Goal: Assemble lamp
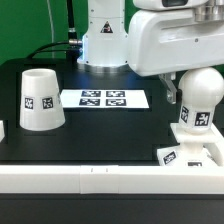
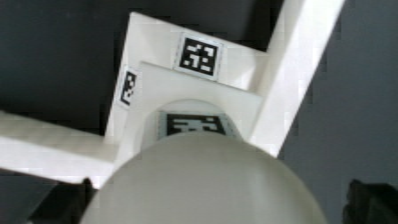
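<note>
The white bulb (image 1: 200, 92) stands upright, its tagged neck down on the flat square base (image 1: 190, 153) at the exterior view's right front. In the wrist view the bulb's round head (image 2: 205, 185) fills the space between my fingers, with the base (image 2: 160, 70) below it. My gripper (image 2: 214, 205) sits over the head, one dark finger (image 2: 64, 203) on each side. A narrow gap shows on at least one side, so the jaws look open. In the exterior view the gripper (image 1: 190, 88) is at head height. The tapered shade (image 1: 40, 100) stands mouth down at the left.
The marker board (image 1: 105, 99) lies flat at the middle back of the black table. A white raised rim (image 1: 90, 178) runs along the table's front edge, and the base sits against it. The arm's white pedestal (image 1: 103, 45) stands behind.
</note>
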{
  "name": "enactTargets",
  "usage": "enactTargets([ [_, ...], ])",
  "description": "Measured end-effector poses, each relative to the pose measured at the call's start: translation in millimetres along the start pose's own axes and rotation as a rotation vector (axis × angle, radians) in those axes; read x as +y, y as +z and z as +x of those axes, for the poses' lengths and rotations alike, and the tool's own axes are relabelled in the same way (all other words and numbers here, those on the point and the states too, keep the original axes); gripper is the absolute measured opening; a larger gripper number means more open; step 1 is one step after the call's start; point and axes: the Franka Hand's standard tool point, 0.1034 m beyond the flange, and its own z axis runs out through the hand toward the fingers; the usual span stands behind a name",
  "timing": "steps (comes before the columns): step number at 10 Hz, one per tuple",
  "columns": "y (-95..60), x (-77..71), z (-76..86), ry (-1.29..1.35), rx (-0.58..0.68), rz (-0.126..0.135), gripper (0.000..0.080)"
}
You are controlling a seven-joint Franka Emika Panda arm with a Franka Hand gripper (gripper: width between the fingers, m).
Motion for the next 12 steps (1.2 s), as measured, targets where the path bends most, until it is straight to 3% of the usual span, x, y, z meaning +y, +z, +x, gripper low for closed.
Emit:
enactTargets([
  [1,0.0,0.6,0.0,-0.064,-0.001,-0.006,0.0699],
  [2,-0.6,2.2,1.4,-0.206,-0.001,-0.031,0.0699],
  [5,-1.9,2.2,3.4,-0.485,-0.015,-0.070,0.0699],
  [12,-0.3,-2.9,5.9,-1.106,-0.075,-0.113,0.0699],
])
